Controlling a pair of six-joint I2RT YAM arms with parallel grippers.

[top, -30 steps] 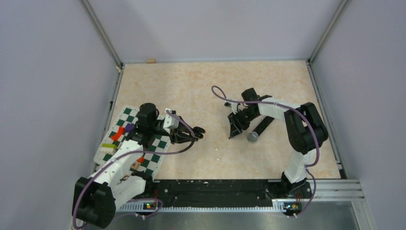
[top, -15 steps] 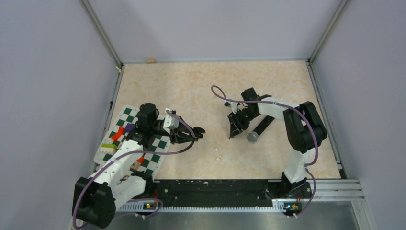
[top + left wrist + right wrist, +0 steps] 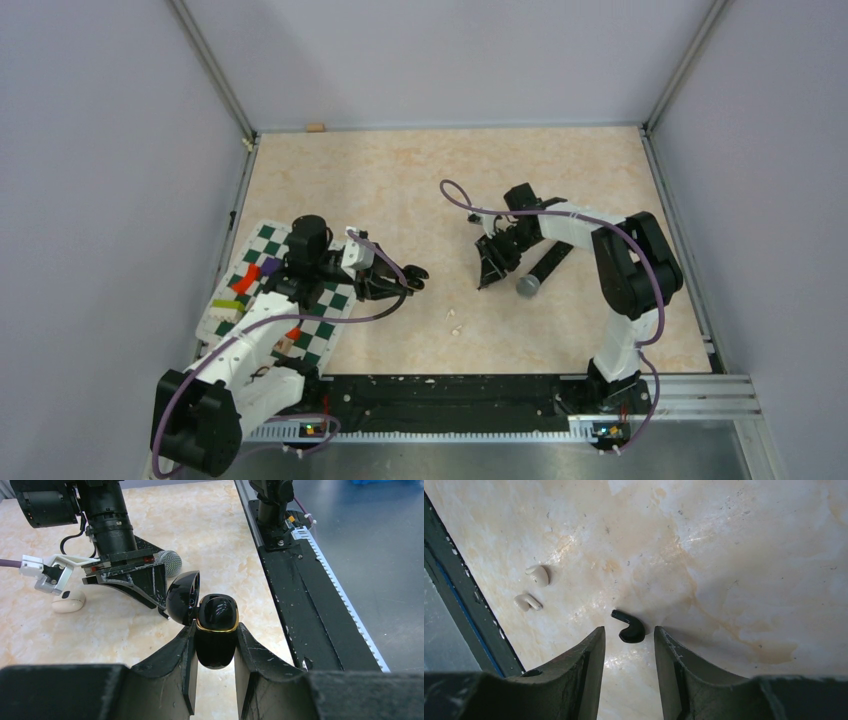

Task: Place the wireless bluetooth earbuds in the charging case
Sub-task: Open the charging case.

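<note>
My left gripper (image 3: 216, 628) is shut on the black charging case (image 3: 216, 611), which has a gold rim. Its lid (image 3: 182, 596) is swung open to the back. In the top view the case (image 3: 412, 277) hangs just off the checkered board's right edge. My right gripper (image 3: 628, 630) points down at the table and is open. One black earbud (image 3: 631, 629) lies on the table between its fingertips, with a gap on each side. Two white earbuds (image 3: 538, 575) (image 3: 526, 601) lie further off to the left, near the table's front (image 3: 455, 322). The second black earbud is not in view.
A microphone (image 3: 538, 270) lies just right of the right gripper (image 3: 486, 278). A white oval case (image 3: 67, 601) sits on the table beside that gripper. The checkered board (image 3: 322, 322) with coloured pieces is at the left. A black rail (image 3: 450, 390) runs along the near edge.
The right arm's elbow has edged slightly left. Nothing else has visibly moved.
</note>
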